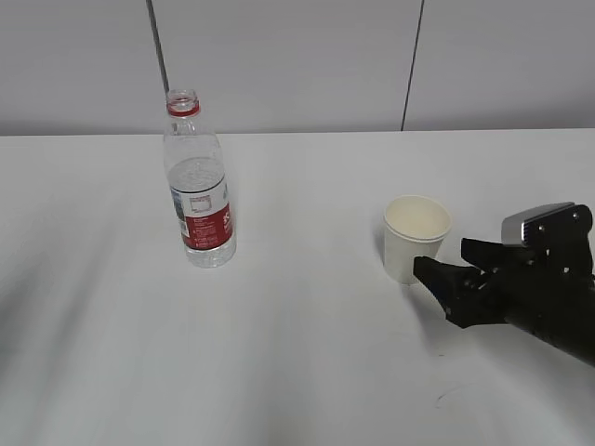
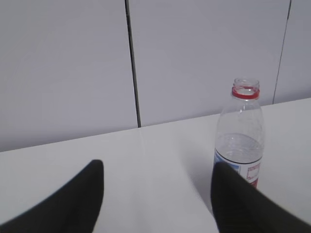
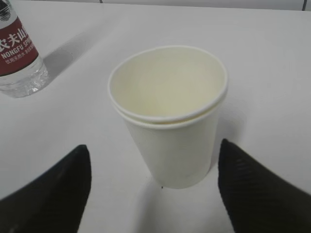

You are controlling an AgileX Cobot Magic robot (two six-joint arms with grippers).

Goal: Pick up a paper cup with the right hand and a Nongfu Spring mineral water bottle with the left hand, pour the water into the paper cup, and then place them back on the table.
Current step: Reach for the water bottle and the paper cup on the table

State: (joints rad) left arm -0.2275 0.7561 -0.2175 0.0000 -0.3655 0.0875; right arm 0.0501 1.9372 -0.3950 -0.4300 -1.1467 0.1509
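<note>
The paper cup [image 1: 416,237] stands upright and empty on the white table [image 1: 307,353], right of centre. My right gripper [image 1: 444,260] is open just in front of it, low over the table. In the right wrist view the cup [image 3: 170,126] stands between and just beyond the spread fingertips of the gripper [image 3: 154,148], not touched. The uncapped Nongfu Spring bottle [image 1: 197,186], part full of water, stands upright at the left. In the left wrist view my left gripper [image 2: 158,170] is open and empty, with the bottle [image 2: 240,141] beyond its right finger. The left arm is out of the exterior view.
A grey panelled wall [image 1: 297,65] runs behind the table's far edge. A small dark scuff [image 1: 451,395] marks the table near the right arm. The bottle's base also shows in the right wrist view [image 3: 17,53], at the upper left.
</note>
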